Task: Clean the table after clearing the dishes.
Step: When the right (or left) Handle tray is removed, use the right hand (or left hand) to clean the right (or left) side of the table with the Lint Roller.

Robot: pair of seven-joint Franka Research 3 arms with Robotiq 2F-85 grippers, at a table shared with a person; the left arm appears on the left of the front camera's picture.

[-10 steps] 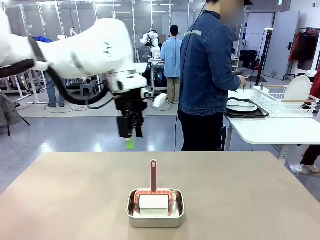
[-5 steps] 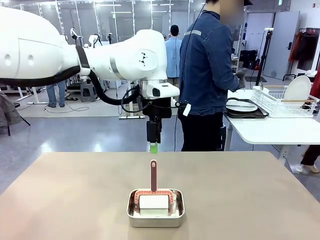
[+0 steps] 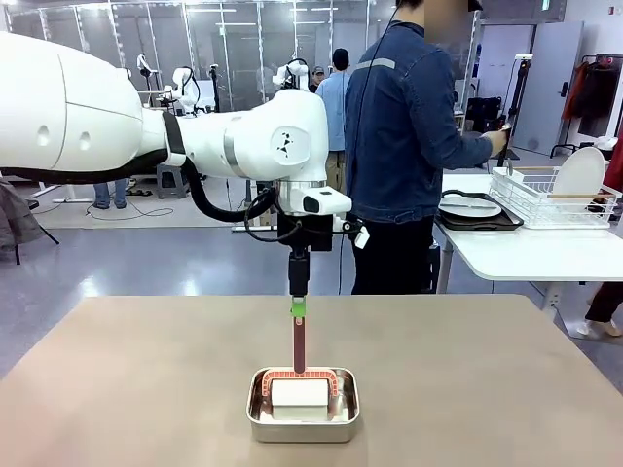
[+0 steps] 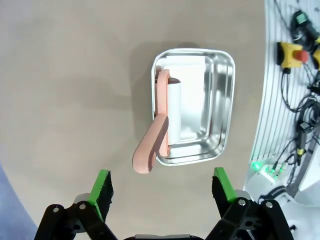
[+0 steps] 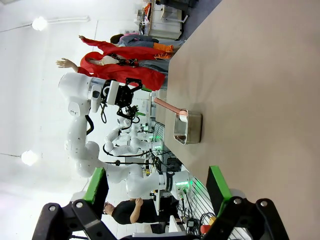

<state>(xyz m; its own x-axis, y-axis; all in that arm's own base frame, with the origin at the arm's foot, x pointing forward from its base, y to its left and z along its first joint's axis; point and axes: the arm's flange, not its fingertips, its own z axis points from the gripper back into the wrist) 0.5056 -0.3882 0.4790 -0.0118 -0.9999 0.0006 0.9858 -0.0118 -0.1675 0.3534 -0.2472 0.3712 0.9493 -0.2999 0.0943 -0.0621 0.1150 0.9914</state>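
The tan table point(image 3: 136, 389) carries a small steel pan point(image 3: 303, 416) near its front middle. In the pan stands a tool with a white pad point(image 3: 300, 393) and a pink handle point(image 3: 299, 342) pointing up. My left gripper point(image 3: 298, 307) hangs straight above the handle's tip, fingers down. From the left wrist camera its green pads point(image 4: 103, 186) stand wide apart and open, with the handle point(image 4: 150, 150) and the pan point(image 4: 222, 95) below. My right gripper point(image 5: 157, 189) is open and holds nothing, far from the pan point(image 5: 189, 128). One white plate point(image 3: 471, 206) lies on a dark tray point(image 3: 484, 223) on the side table.
A person point(image 3: 404, 146) stands at the white side table point(image 3: 526, 255) beyond the far right corner, one hand at the wire dish rack point(image 3: 555, 199), which holds an upright plate point(image 3: 580, 173). Cables and an emergency-stop box point(image 4: 291, 52) lie past the table's near edge.
My left arm has swung right and lowered, bringing its gripper from the left to just above the pink handle. The person's hand has moved toward the dish rack.
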